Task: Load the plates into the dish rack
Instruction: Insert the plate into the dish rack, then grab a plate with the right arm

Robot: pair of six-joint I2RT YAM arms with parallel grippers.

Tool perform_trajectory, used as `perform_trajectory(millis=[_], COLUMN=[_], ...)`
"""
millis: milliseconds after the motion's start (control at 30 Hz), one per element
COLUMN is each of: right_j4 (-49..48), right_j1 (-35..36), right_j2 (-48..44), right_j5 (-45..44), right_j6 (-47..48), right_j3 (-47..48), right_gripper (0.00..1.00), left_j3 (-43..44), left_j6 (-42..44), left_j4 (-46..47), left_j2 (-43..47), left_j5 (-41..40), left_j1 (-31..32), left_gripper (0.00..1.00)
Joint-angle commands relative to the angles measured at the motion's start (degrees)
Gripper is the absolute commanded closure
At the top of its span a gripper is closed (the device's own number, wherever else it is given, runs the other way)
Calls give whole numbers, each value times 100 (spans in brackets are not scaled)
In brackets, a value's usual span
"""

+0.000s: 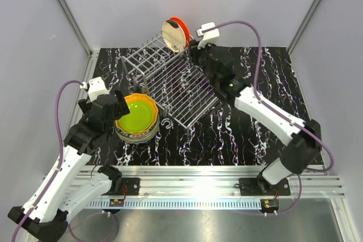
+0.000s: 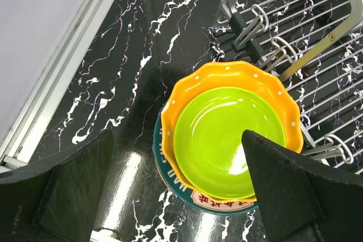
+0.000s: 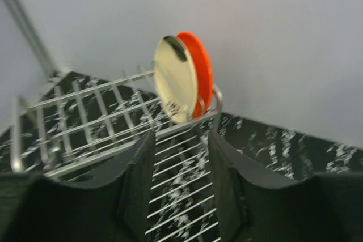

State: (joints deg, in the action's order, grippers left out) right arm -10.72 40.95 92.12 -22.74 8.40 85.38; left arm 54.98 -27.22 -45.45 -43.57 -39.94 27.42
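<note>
Left claw (image 2: 177,137) hung spread wide over the plates (image 2: 227,140), right claw (image 3: 181,135) gaped empty facing the dish rack (image 1: 181,86); black marbled surface (image 1: 244,140) underneath, grey walls (image 1: 113,4) around.

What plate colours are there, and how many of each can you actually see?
Red-orange plate, standing in the dish rack: 1
Cream-backed plate, standing beside it: 1
Lime green plate, top of the stack: 1
Dotted orange plate, under it: 1
Teal-rimmed plate, lower down: 1
Total: 5 told apart; the stack may hide more.
</note>
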Motion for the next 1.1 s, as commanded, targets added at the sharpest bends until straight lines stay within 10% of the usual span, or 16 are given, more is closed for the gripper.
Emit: perform_trajectory(millis=[0,367,1067], right_j4=[561,300,1705], right_j1=[141,1345,2005], right_j2=[-676,-450,1581], right_j5=[761,1684,982], right_j6=[-1857,-3573,-4092], right_j3=[-644,-1964,-277], right_gripper=[53,64,63], left_j3=[109,66,4], left_j6=[6,24,42], left_j4=[133,203,256], left_j2=[86,200,288], left_j5=[-180,-101,-40], left_j1=[-35,-167,-281], left_gripper=[1,1,1])
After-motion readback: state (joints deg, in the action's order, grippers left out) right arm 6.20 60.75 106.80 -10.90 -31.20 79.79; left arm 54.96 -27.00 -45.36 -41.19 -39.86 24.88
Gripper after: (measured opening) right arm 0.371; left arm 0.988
